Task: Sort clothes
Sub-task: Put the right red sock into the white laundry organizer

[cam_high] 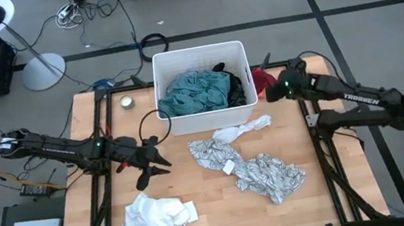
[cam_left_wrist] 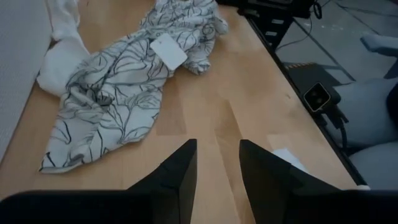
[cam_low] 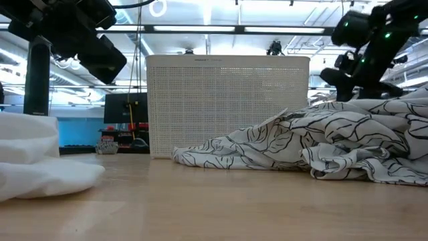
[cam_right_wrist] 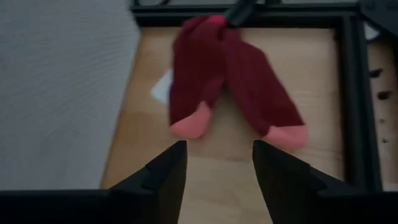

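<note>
Right end effector (cam_right_wrist: 214,165) hung with fingers spread over the red socks (cam_right_wrist: 233,84) beside the bin (cam_high: 203,87); we judged a grasp was next | left end effector (cam_high: 150,164) spread, waiting near the leaf-print garment (cam_high: 253,167) on the table (cam_high: 216,214).

The bin (cam_high: 198,54) sits at the table's (cam_high: 202,224) back middle with clothes (cam_high: 195,92) in it. A sock (cam_high: 242,130) lies just in front, a print garment (cam_high: 262,172) beyond that, another garment (cam_high: 156,221) front-left, socks (cam_right_wrist: 233,81) right of the bin.
</note>
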